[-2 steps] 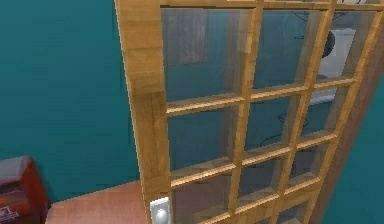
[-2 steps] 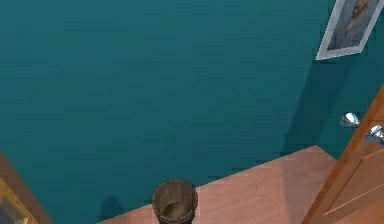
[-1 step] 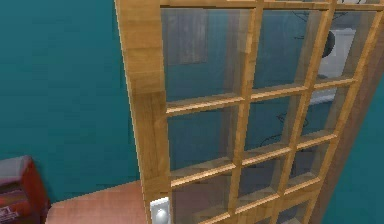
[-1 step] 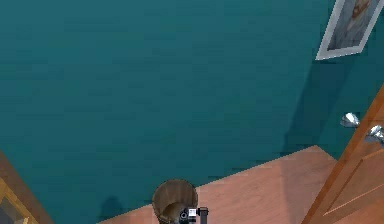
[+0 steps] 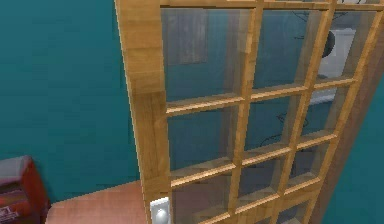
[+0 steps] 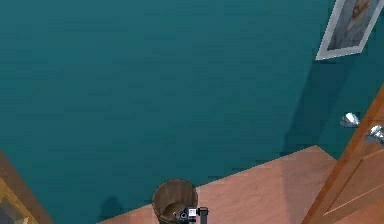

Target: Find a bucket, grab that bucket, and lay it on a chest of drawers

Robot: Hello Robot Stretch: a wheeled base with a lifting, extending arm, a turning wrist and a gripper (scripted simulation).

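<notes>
A brown wooden bucket (image 6: pixel 172 197) sits at the bottom edge of the arm side view, in front of the teal wall. The gripper (image 6: pixel 188 214) shows against the bucket's lower right side, with small white squares beside it. The bucket's base is cut off by the picture's edge, so I cannot tell whether the gripper holds anything. A dark red piece of low furniture (image 5: pixel 20 195) with a grey thing on top stands at the forward view's bottom left; it may be a chest of drawers.
A wooden door with glass panes (image 5: pixel 250 120) stands close ahead, a metal plate (image 5: pixel 160 210) low on its frame. Teal walls surround a reddish wooden floor (image 6: pixel 260 190). Another wooden door with silver knobs (image 6: pixel 350 120) is at the arm side view's right, under a framed picture (image 6: pixel 350 25).
</notes>
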